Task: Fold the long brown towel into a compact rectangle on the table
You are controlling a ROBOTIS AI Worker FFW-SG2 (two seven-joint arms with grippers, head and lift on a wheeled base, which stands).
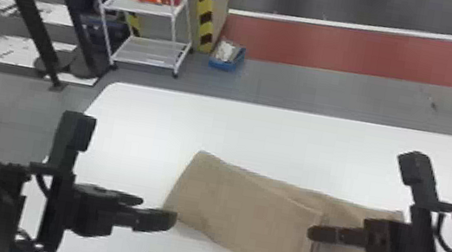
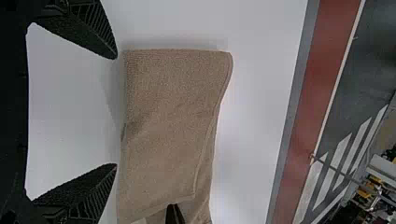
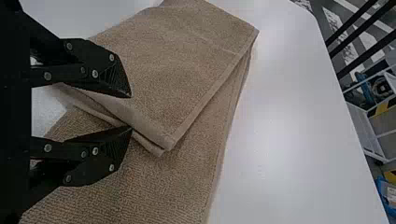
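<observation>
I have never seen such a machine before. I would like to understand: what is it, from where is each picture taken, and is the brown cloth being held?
This is a two-armed robot. The head view looks forward and down from its head; each wrist view looks past that arm's own fingers and is turned sideways. On the white table lies a brown towel, one part folded over the rest. The left gripper is open and empty, near the towel's folded end. The right gripper is over the towel, its fingers apart at the upper layer's edge; I see no firm grip there.
</observation>
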